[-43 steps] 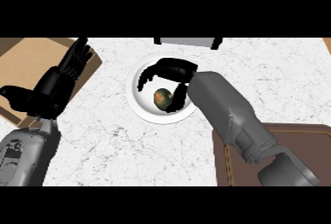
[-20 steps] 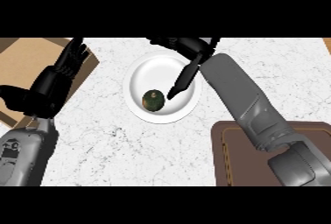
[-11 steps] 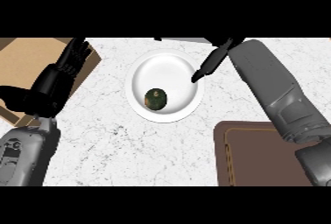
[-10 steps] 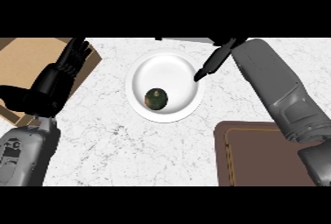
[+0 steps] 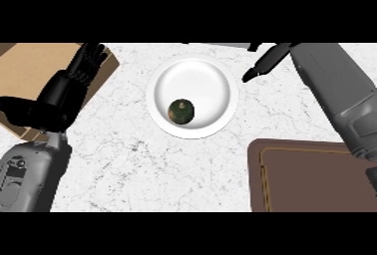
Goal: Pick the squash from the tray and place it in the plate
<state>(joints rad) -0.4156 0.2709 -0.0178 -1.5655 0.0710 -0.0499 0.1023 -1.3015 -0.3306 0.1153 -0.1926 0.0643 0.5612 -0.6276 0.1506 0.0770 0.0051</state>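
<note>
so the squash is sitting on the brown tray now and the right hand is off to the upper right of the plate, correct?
Not quite. The squash lies in the white plate, toward its lower left, not on the brown tray, which sits at the lower right. The rest holds: the right hand is off the plate's upper right, touching nothing. The head view shows this.

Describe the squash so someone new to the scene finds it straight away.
Start at the white plate in the middle of the marble counter, between the cardboard box and the brown tray. The squash lies in the plate's lower left part. It is the only thing on the plate: small, round and dark green.
</note>
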